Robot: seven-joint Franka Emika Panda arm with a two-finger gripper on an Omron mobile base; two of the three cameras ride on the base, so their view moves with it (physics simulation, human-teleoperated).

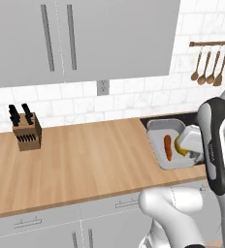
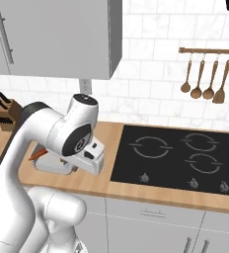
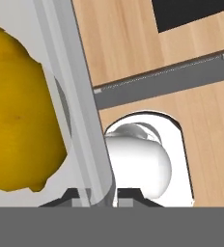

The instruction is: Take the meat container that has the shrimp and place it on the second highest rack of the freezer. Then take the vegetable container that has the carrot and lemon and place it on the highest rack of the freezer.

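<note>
Gripper [image 3: 98,195] clenched on the right wall of the vegetable tub [image 1: 159,130]; in the hand view the two finger tips sit tight either side of the thin clear rim, one inside, one outside. Tub lies over the wooden counter [image 1: 85,160], at the counter's right end beside the black cooktop [image 2: 185,158], about 3 o'clock from the knife block [image 1: 26,130]. Whether its base touches the wood or rides just clear of it, cannot tell. Inside: carrot [image 1: 168,147] lying lengthwise near the middle, lemon [image 3: 20,111] pressed close against the gripped wall, at about 10 to 11 o'clock of the finger tips in the hand view. Handling, as judgement: tub looks thin-walled, stiff, light; most of the weight is the load, and the lemon sits near the grip, which helps balance. A rim pinch on one edge leaves the far end cantilevered, so the tub will likely want to droop or pivot about the fingers. Smooth clear plastic reads slippery; a narrow wall gives little pad contact. Lemon is round and free to roll, carrot can slide; any tilt shifts the load away from the hand and worsens the sag. Best kept level, moved slowly, no sharp wrist turns. Not fragile, but a drop would spill the contents. Freezer and its racks lie outside these views; the carry is the step in hand.
</note>
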